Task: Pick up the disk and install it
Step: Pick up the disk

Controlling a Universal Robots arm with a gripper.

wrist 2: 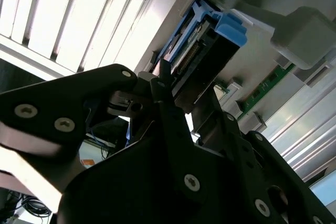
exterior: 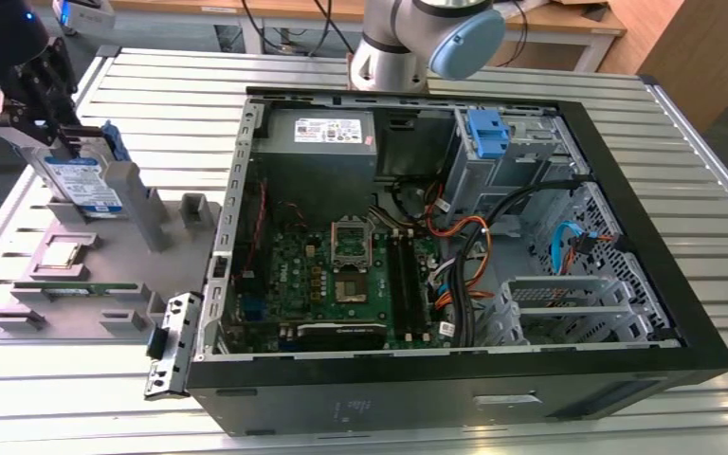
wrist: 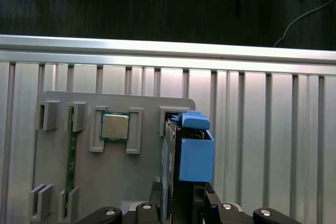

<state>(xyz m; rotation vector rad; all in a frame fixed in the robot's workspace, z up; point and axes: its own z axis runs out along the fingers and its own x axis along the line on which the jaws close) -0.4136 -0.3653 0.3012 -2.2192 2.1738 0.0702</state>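
Clenched with the claw (exterior: pixel 61 140) on the upper end of the disk (exterior: pixel 86 185). Standing on edge in a slot of the grey holder plate (exterior: pixel 124 270), near the worktop (exterior: pixel 174 85) edge at the exterior view's left, beside the open computer case (exterior: pixel 402 408). Sharing that plate with a square chip (wrist: pixel 115 126) and a green memory stick (wrist: pixel 69 156).

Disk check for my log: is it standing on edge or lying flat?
Standing on edge. The disk is upright at the grey holder, outside the computer case, with the hand at its top.
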